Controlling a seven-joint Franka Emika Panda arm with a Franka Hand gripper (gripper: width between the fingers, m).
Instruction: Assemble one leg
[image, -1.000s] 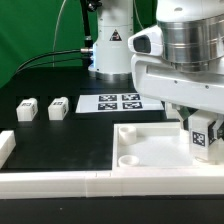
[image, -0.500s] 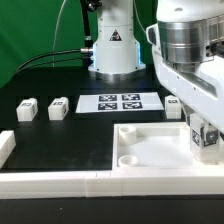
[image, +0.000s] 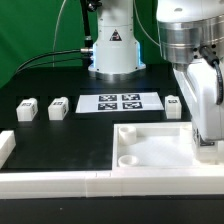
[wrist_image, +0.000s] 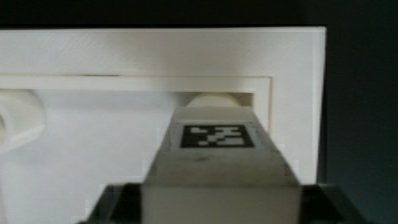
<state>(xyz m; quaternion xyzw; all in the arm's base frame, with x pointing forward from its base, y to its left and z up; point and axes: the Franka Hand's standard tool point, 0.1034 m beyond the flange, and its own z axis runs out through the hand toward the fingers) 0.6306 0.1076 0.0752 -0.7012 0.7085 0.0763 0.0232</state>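
Note:
My gripper (image: 207, 135) hangs over the right end of the large white tray-like part (image: 150, 150). In the wrist view the gripper (wrist_image: 217, 203) is shut on a leg (wrist_image: 217, 150), a white block with its tag facing the camera. The leg is held over the tray (wrist_image: 107, 60), near its inner wall. In the exterior view the arm hides most of this leg. Three more legs lie on the black table, two at the exterior view's left (image: 26, 109) (image: 59, 107) and one beside the marker board (image: 174, 105).
The marker board (image: 120, 102) lies in the middle at the back. A long white rail (image: 70, 181) runs along the front, with a short white piece (image: 5, 148) at its left end. The robot base (image: 112, 50) stands behind. A round socket (wrist_image: 18, 115) shows in the tray.
The gripper has turned with the leg. The leg's tag is now partly hidden from the exterior camera. The leg beside the marker board has come into full view.

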